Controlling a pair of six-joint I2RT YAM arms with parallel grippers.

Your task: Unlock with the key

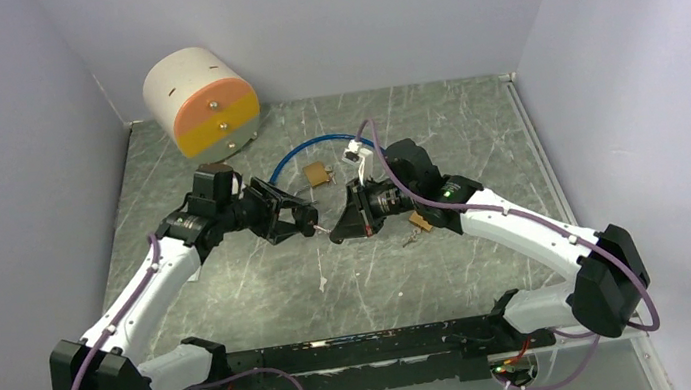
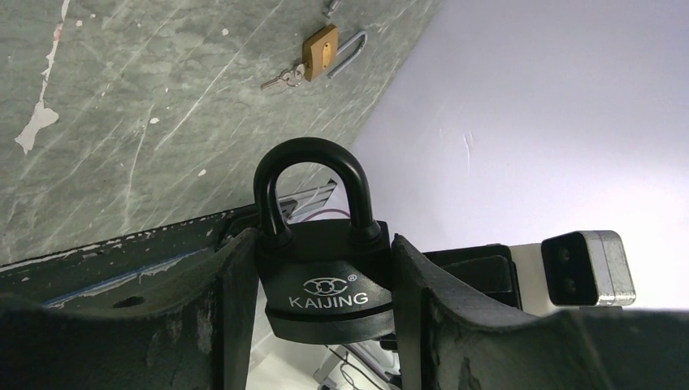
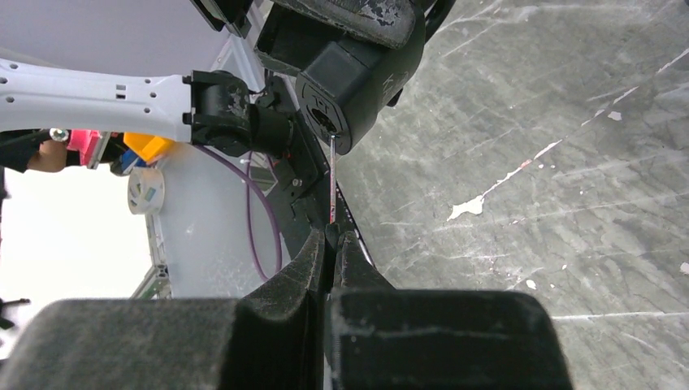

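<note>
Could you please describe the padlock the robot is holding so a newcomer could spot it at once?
Above the marbled table, find the left gripper. Between its fingers sits the black padlock, shackle closed and stamped KAIJING, unlike the brass padlock lying with keys.

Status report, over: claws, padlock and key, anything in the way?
Left claw clamps black padlock, shackle closed. Right claw shut on key, tip at the keyhole; depth unclear. Nothing between them.

Table (image 1: 474, 128): grey marbled top, white scuffs.
Far left corner: white drum (image 1: 201, 100), pink-and-yellow face.
Far middle: blue cable (image 1: 300, 147), brass padlock (image 1: 318, 173) just beside.
Centre-right: second padlock (image 1: 419, 221), keys (image 1: 411, 239) attached.
</note>
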